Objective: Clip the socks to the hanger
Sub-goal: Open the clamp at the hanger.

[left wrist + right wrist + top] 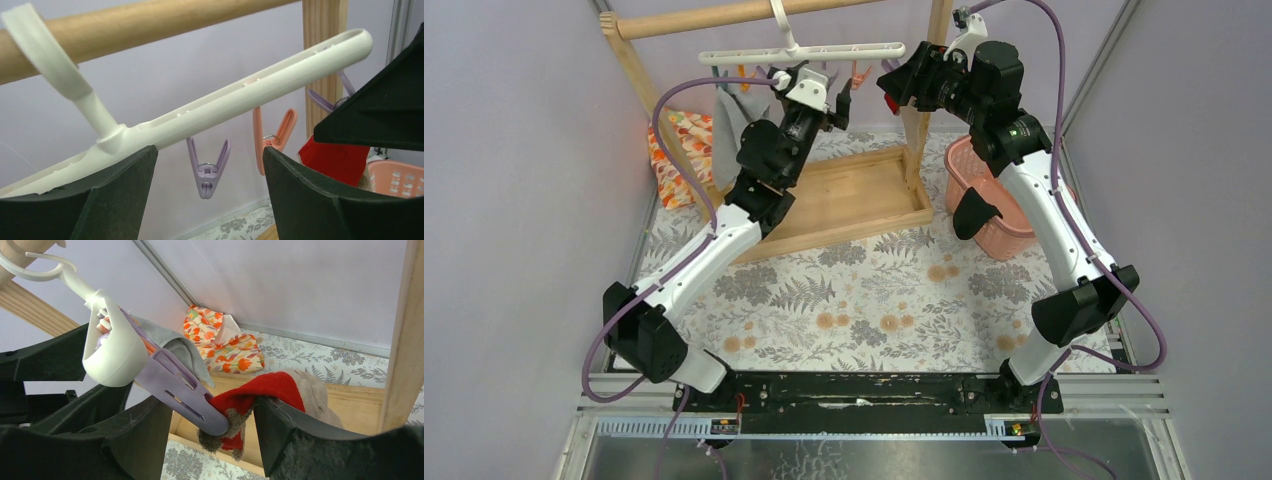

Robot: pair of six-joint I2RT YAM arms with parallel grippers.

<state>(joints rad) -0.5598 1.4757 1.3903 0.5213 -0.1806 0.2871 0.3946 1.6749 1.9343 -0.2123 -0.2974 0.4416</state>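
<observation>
The white hanger [804, 52] hangs by its hook from the wooden rail [714, 15]; it also shows in the left wrist view [240, 102]. My left gripper [842, 100] is open and empty just under the bar, and a purple clip [209, 172] hangs beyond its gap [209, 150]. My right gripper [894, 85] stands open at the bar's right end. Between its fingers [212, 405] the red end of the beige sock [270, 387] meets the tip of a purple clip [180, 390] and drapes over the right finger. A light grey sock [727, 125] hangs at the hanger's left.
A wooden upright [924, 110] stands just behind my right gripper, on a wooden base tray [854, 200]. A pink basket [984, 190] sits at the right. An orange-and-white flowered cloth [686, 150] lies at the back left. An orange clip [272, 137] hangs beside the purple one.
</observation>
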